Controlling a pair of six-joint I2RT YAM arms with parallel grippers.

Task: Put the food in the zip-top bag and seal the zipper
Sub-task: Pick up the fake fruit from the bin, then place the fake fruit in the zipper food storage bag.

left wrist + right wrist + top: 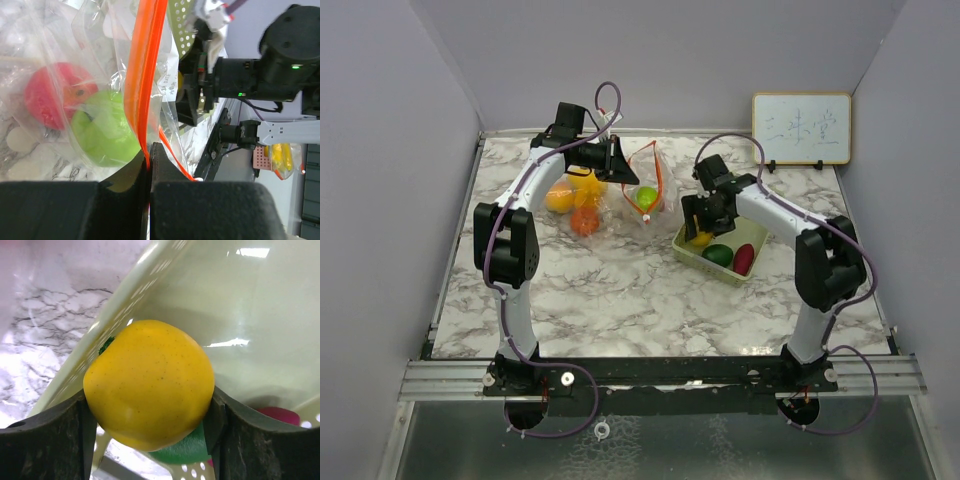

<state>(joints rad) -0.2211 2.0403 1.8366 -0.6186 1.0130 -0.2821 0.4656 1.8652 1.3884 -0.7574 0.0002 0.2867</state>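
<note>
Holding the zip-top bag (647, 192) open at upper centre with my left gripper (149, 152) pinched tight on its orange zipper (144, 75) so food can drop in, I have my right gripper (150, 410) clasping a yellow toy fruit (150, 380) inside the pale green basket (245, 315), centre right.

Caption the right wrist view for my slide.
Right gripper clasps a yellow toy fruit between its fingers at the pale green perforated basket's edge.
</note>
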